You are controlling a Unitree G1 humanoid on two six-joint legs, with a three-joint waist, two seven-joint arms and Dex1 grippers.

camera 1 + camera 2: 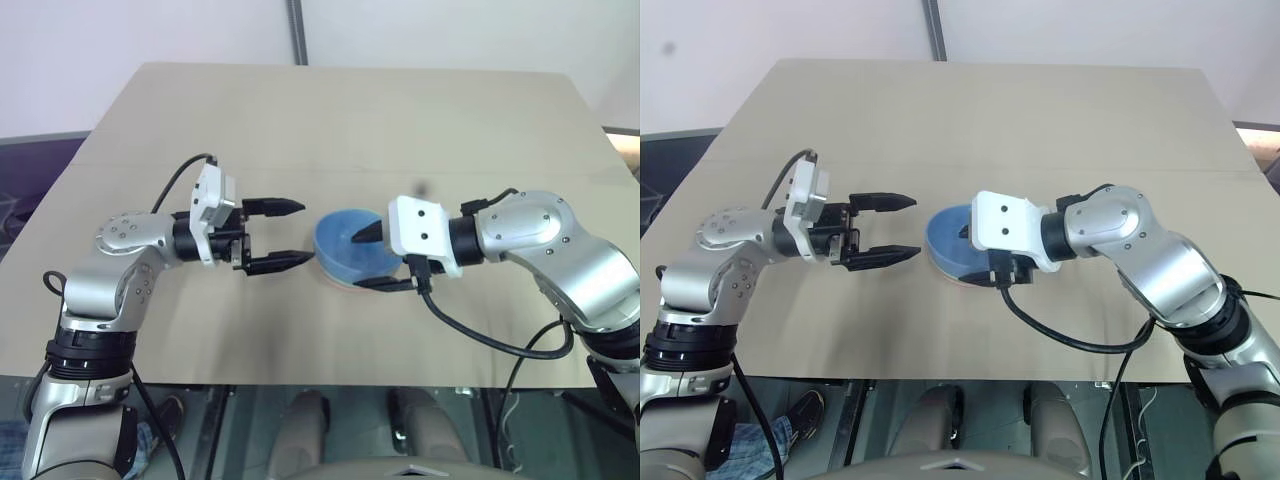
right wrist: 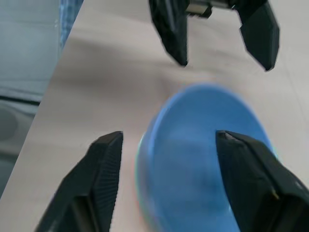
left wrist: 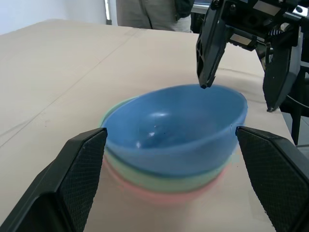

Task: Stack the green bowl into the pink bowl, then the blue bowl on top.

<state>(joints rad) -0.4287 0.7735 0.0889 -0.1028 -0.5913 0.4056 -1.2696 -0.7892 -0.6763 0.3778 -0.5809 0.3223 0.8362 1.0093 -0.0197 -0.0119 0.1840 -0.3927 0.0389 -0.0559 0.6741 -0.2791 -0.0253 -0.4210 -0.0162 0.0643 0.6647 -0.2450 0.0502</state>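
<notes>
Three smooth, glossy round bowls sit nested near the middle of a matte tan table (image 1: 400, 120): the blue bowl (image 3: 178, 123) on top, the green bowl (image 3: 159, 179) showing as a pale mint band beneath it, and the pink bowl (image 3: 154, 195) as a thin salmon rim at the bottom, resting on the tabletop. The blue bowl's inside is sky blue with soft highlights, and it sits slightly tilted in the stack. The left gripper (image 1: 275, 236) hangs just to the left of the stack, its two black, wedge-shaped fingers spread wide and holding nothing; the wrist view shows a fine cross-hatched texture on their pads (image 3: 82, 169). The right gripper (image 1: 368, 259) reaches in from the other side, its white boxy housing and silver arm behind it, jaws parted, with one pointed finger above the blue bowl's rim and the other outside the stack; whether either finger touches the bowl cannot be told. A faint seam runs across the tabletop.
</notes>
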